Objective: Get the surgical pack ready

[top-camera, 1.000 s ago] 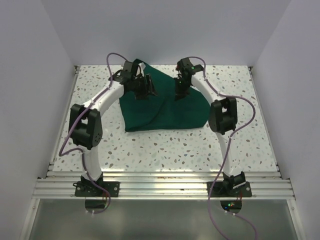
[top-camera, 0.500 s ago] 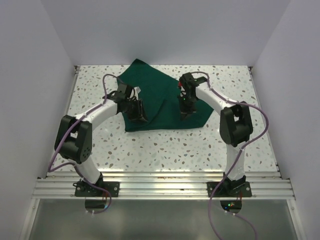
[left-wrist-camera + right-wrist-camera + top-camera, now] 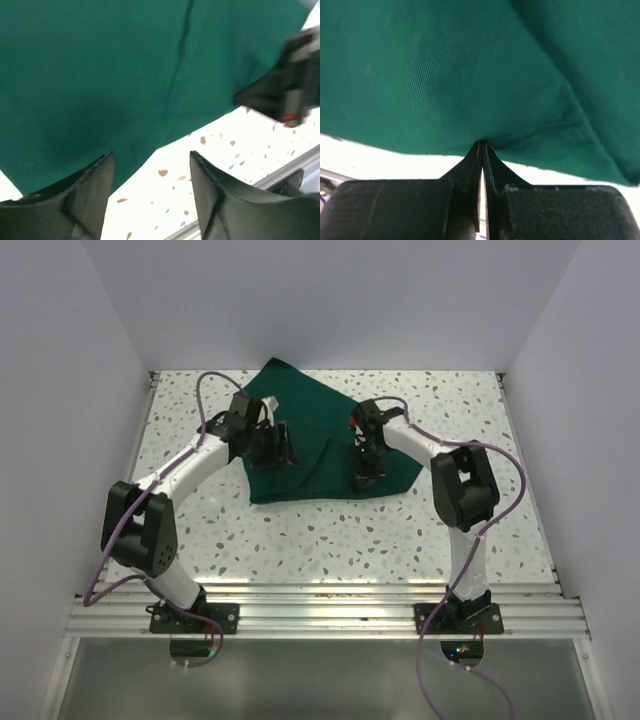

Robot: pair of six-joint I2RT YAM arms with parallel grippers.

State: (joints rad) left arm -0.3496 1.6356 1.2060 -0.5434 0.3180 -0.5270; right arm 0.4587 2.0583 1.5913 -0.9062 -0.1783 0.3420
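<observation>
Green cloth (image 3: 320,445) lies on the bench (image 3: 400,530), toward its far side. Right fingers (image 3: 468,169) are closed, pinching its near edge. Left fingers (image 3: 92,187) stand apart over its left edge, gripping nothing.

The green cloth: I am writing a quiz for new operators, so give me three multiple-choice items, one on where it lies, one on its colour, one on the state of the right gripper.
1. Where does the cloth lie on the table?
A. mostly on the far half, about centred side to side
B. along the near edge
C. hanging off the right side

2. What colour is the cloth?
A. white
B. blue
C. dark green

3. How does the right gripper stand?
A. wide open
B. shut on the cloth's edge
C. out of view

Key: 1 A, the top view shows bare table between it and the near edge. 2 C, it is dark green in all three views. 3 B, the right wrist view shows the fingers closed together where the cloth puckers.
</observation>
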